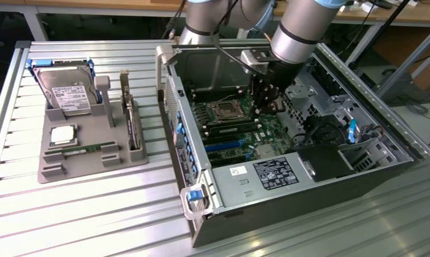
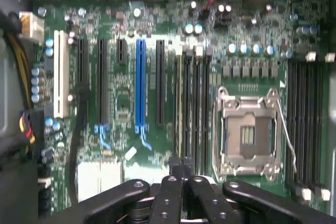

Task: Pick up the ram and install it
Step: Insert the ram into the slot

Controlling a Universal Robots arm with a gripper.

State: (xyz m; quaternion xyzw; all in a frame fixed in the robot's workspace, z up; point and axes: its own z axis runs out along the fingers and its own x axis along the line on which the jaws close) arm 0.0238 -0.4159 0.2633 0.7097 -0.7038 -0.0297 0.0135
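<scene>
The arm reaches steeply down into the open computer case (image 1: 308, 176); the gripper (image 2: 181, 169) hangs over the motherboard (image 2: 126, 103), jaws pinched together on nothing; the ram (image 2: 179, 103) sits upright in its slot beside the CPU socket (image 2: 247, 135).

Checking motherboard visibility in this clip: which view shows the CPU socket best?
The wrist view: the CPU socket faces the camera squarely, with its metal frame and lever unobstructed. The exterior view shows it obliquely, deep inside the case, beside the arm.
</scene>
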